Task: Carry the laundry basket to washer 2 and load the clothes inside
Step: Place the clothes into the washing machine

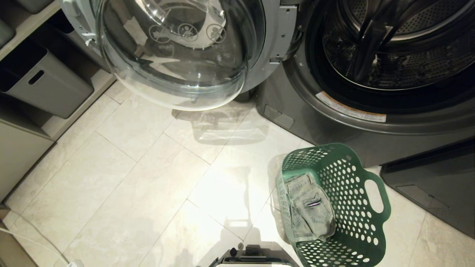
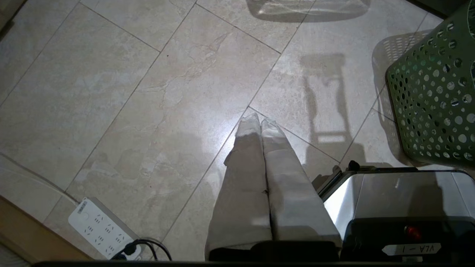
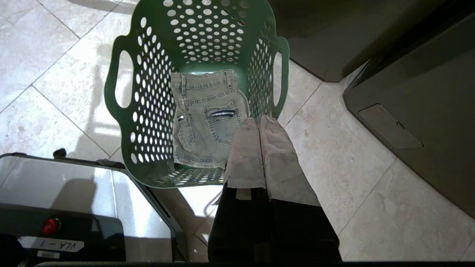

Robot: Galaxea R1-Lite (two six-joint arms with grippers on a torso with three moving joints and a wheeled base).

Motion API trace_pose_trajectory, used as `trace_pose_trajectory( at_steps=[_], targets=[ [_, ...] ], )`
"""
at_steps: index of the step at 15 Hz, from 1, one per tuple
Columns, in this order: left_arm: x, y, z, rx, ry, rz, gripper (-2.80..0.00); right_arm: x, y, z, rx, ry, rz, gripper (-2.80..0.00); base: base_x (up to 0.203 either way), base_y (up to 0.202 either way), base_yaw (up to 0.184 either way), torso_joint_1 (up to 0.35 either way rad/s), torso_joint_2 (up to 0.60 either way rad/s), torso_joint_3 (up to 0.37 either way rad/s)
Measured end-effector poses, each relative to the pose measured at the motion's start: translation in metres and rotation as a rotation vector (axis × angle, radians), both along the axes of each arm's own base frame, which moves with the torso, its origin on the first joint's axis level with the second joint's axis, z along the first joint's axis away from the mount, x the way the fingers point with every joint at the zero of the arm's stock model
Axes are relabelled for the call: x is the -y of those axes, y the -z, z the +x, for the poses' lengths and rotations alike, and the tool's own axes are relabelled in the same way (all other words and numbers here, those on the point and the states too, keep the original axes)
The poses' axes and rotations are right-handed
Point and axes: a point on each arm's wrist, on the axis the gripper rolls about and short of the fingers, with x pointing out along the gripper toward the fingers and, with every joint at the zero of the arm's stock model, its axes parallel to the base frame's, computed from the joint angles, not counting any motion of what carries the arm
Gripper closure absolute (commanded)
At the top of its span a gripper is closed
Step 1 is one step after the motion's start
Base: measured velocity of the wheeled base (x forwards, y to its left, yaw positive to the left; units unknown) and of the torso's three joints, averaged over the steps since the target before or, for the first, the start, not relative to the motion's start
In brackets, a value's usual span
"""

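Pale stone floor tiles (image 1: 141,178) run up to a dark grey front-load washer (image 1: 334,126) at the upper right, its drum (image 1: 400,48) exposed and its round glass door (image 1: 174,55) swung wide to the left; no number label shows, so which washer it is cannot be told. Grey storage bins (image 1: 41,81) sit on shelving at the far left. On the floor just before the washer stands the laundry basket (image 1: 356,207), holding the clothes (image 1: 311,211), folded pale denim with a pocket facing up. Above the basket's near rim hangs the right gripper (image 3: 258,124), fingers pressed together and empty; the left gripper (image 2: 259,120) hangs over bare tile, fingers likewise closed, near a white power strip (image 2: 98,228)
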Motion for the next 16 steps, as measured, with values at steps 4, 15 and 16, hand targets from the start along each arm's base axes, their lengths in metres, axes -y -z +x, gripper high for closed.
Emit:
trace_pose_trajectory(
  at_steps=[4,15,16],
  targets=[
    [0.0000,0.0000,0.0000,0.000,-0.001,-0.001,0.00,0.0000,0.0000,0.0000,0.000,-0.001,-0.001,0.00,0.000,0.000,0.000,0.003,0.00,-0.170],
    [-0.0002,-0.0001,0.0000,0.001,-0.007,-0.015,0.00,0.0003,-0.0011,-0.0002,0.006,0.013,0.022,0.00,0.000,0.000,0.000,0.000,0.00,-0.006],
    [-0.0002,-0.0001,0.0000,0.001,-0.007,-0.015,0.00,0.0003,-0.0048,-0.0013,0.016,0.013,0.045,0.00,0.000,0.000,0.000,0.000,0.00,0.000]
  ],
)
